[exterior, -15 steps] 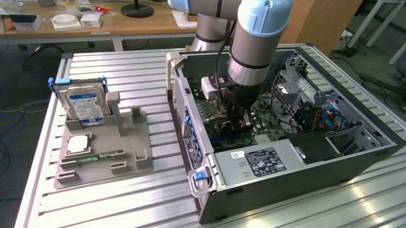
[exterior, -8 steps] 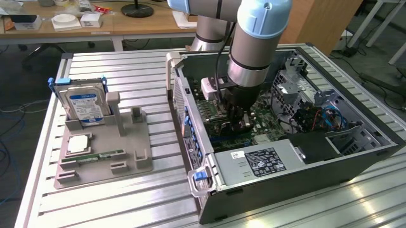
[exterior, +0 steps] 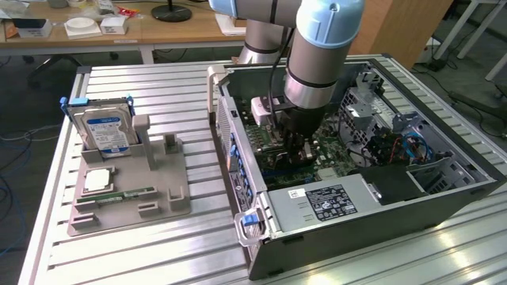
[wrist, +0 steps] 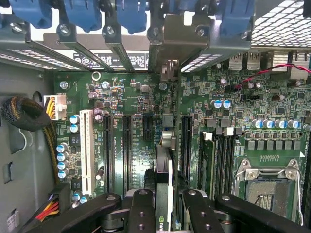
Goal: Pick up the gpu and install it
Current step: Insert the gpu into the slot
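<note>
The arm (exterior: 317,53) is reaching down into the open case (exterior: 357,225), which is lying on its side on the table (exterior: 142,249), and the gripper (exterior: 295,155) is hanging low over the motherboard (exterior: 333,157) near the middle of the case. In the wrist view the gripper (wrist: 163,213) is holding the gpu (wrist: 164,174) edge-on between its black fingers (wrist: 141,208), which are pinching the card from both flat sides; the card is standing upright on the motherboard (wrist: 131,97), running along the 12-to-6 line of the frame, with its silver bracket (wrist: 182,39) sitting at 12 o'clock in the row of rear slot covers (wrist: 87,46). The card is lying in line with the long black slots (wrist: 127,145), between them and the slot (wrist: 186,141) on its other side; whether it is fully seated cannot be told. A white slot (wrist: 87,145) is standing beside the black ones toward 9 o'clock, and the CPU socket (wrist: 269,182) is showing at about 4 o'clock. In the exterior view, a grey holder (exterior: 130,196) is sitting on the table at 9 o'clock from the case, with a hard drive (exterior: 107,132) standing upright in it and a RAM stick (exterior: 115,195) lying flat nearer its front. A desk (exterior: 119,35) with small items is standing beyond the table at 11 o'clock.
</note>
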Robot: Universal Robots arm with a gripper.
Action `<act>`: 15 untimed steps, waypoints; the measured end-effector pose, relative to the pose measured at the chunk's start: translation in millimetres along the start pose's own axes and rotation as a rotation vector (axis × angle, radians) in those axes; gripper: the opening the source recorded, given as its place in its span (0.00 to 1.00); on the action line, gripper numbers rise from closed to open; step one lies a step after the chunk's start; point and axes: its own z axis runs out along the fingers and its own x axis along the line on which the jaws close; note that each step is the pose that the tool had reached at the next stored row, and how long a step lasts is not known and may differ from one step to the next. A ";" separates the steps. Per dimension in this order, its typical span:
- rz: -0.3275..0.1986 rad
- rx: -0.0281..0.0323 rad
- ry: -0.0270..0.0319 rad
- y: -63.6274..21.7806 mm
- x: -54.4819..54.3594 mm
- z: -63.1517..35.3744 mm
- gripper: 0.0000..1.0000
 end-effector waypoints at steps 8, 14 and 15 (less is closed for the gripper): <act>0.000 0.0000 0.0002 0.2 0.1 3.4 0.26; 0.000 0.0001 0.0000 0.7 0.2 3.7 0.26; 0.000 0.0002 0.0002 0.9 0.2 5.3 0.26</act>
